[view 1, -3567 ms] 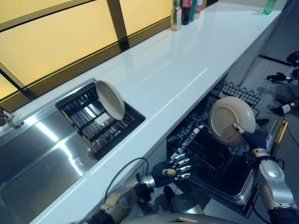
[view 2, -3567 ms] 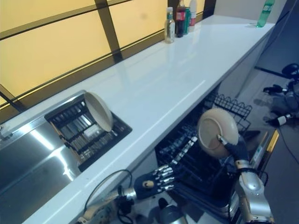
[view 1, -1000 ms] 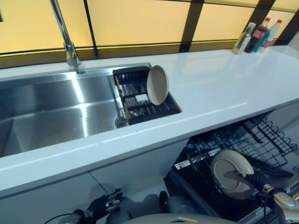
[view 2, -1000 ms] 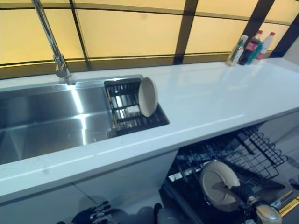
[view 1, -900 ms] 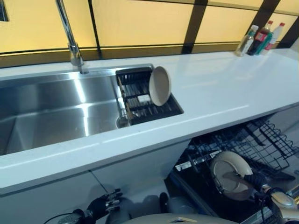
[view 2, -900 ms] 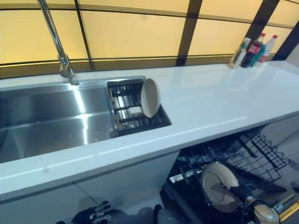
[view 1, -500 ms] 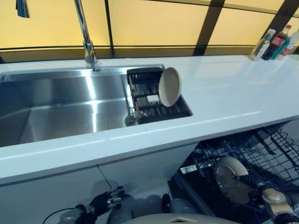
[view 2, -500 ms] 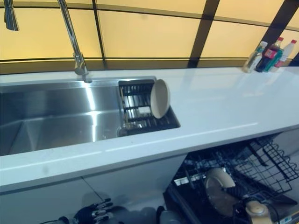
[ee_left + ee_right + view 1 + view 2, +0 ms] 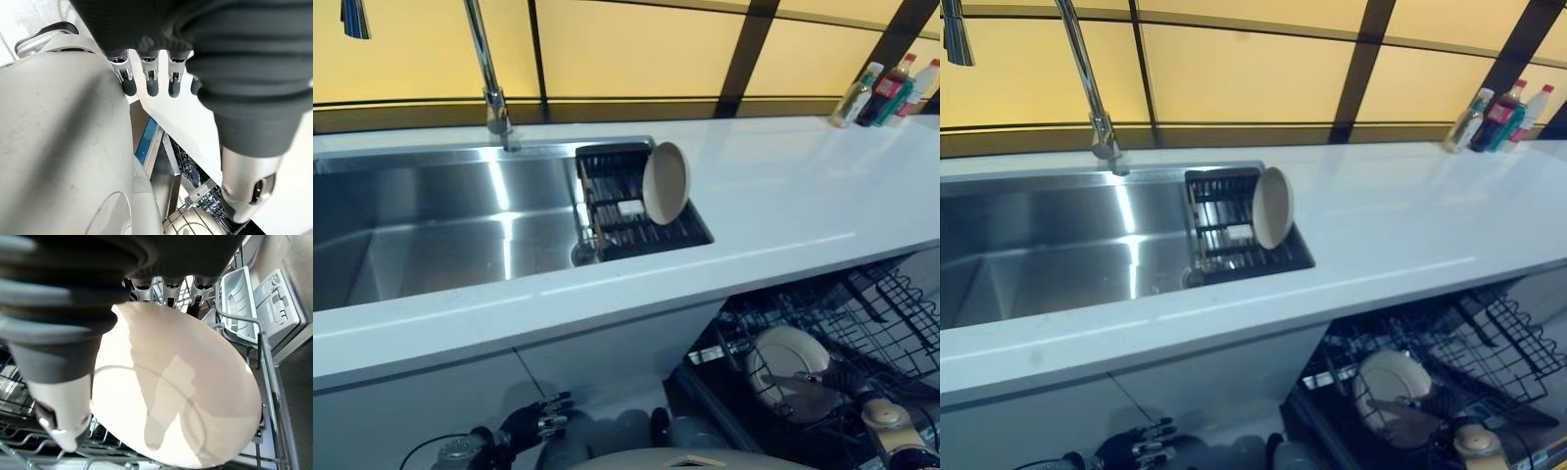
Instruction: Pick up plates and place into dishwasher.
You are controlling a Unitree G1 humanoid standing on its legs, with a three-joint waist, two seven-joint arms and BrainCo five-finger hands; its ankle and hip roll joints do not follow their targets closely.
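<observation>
Now a round cream plate (image 9: 186, 401) leans tilted in the dishwasher rack (image 9: 891, 313).

Two plates (image 9: 667, 183) (image 9: 790, 358) (one racked), four bottles (image 9: 884, 95).

My left hand (image 9: 533, 423) hangs low by my side, fingers relaxed & straight. My right hand (image 9: 58, 377) is down low at right, thumb and fingers spread open.

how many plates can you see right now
2. One plate stands on edge in the black drying rack set in the sink. The other plate is down in the dishwasher's lower rack, with the right hand at its rim. Others may be hidden under the counter.
</observation>
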